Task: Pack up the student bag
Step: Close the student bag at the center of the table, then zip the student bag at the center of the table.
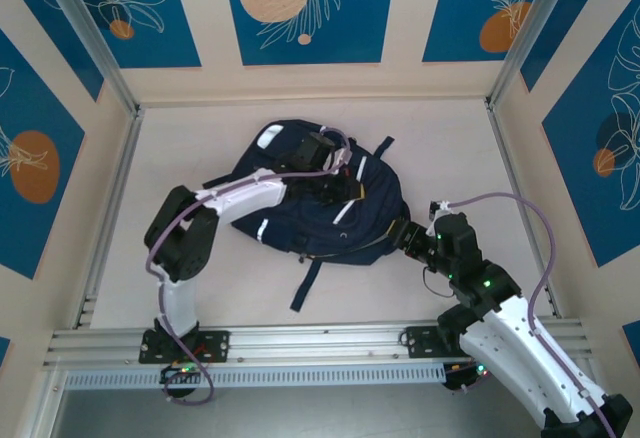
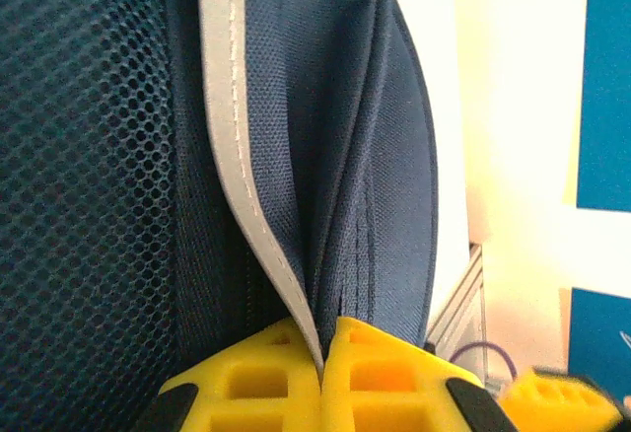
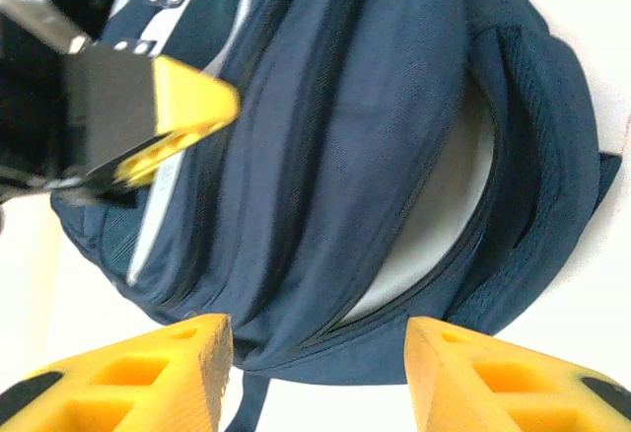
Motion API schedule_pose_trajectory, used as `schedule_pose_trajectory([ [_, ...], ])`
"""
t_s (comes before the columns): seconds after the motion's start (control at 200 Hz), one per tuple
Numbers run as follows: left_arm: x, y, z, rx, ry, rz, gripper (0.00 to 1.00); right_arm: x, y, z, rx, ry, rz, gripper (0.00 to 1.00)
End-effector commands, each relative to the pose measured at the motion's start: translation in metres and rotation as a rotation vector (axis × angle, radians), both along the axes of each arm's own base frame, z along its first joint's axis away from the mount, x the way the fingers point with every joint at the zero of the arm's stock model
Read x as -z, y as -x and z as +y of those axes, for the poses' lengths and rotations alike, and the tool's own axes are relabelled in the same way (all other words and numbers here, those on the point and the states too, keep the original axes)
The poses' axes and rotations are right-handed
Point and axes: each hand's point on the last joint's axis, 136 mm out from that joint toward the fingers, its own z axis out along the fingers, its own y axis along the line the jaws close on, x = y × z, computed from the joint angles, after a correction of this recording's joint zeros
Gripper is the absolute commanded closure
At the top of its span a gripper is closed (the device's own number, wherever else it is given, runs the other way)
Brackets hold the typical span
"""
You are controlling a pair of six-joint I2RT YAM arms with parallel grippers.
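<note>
Tightly, left fingers pinch a reflective stripe on the student bag; right fingers half open

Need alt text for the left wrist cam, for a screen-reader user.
The left gripper is pinched shut on a fold of the navy student bag, its yellow fingers meeting on a silver reflective stripe. Dark mesh lies to the left, and a pale wall with blue panels is at right.

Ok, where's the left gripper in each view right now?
Top external: left gripper at centre, on the student bag.
Left wrist: its fingers at the bottom edge, pinching the reflective stripe.
Right wrist: gripper upper left, above the bag.
Shared landmark: that grey-white stripe.
</note>
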Motion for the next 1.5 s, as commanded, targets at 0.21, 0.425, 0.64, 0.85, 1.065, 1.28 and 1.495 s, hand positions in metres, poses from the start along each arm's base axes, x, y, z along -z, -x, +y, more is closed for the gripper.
schedule_pose_trajectory([
  [0.21, -0.046, -0.028, -0.006, -0.013, 0.056, -0.098, 0.65, -0.029, 0.010, 0.027, -0.201, 0.054, -0.127, 0.58],
  [0.425, -0.075, -0.007, 0.041, -0.070, -0.030, -0.190, 0.47, -0.015, 0.014, 0.046, -0.274, 0.148, -0.096, 0.61],
  [0.64, -0.074, 0.024, 0.105, -0.166, -0.202, -0.213, 0.40, -0.001, 0.023, 0.078, -0.353, 0.231, -0.079, 0.62],
  [0.85, -0.049, 0.070, 0.163, -0.239, -0.285, -0.191, 0.39, 0.034, 0.042, 0.095, -0.371, 0.289, -0.002, 0.65],
  [1.065, -0.021, 0.088, 0.213, -0.401, -0.321, -0.210, 0.35, 0.062, 0.032, 0.095, -0.245, 0.273, 0.070, 0.74],
  [1.28, 0.004, 0.088, 0.213, -0.418, -0.314, -0.159, 0.35, 0.086, -0.009, 0.066, -0.032, 0.286, 0.192, 0.74],
  [1.495, 0.003, 0.092, 0.220, -0.434, -0.300, -0.172, 0.34, 0.069, -0.027, 0.035, 0.062, 0.353, 0.180, 0.74],
])
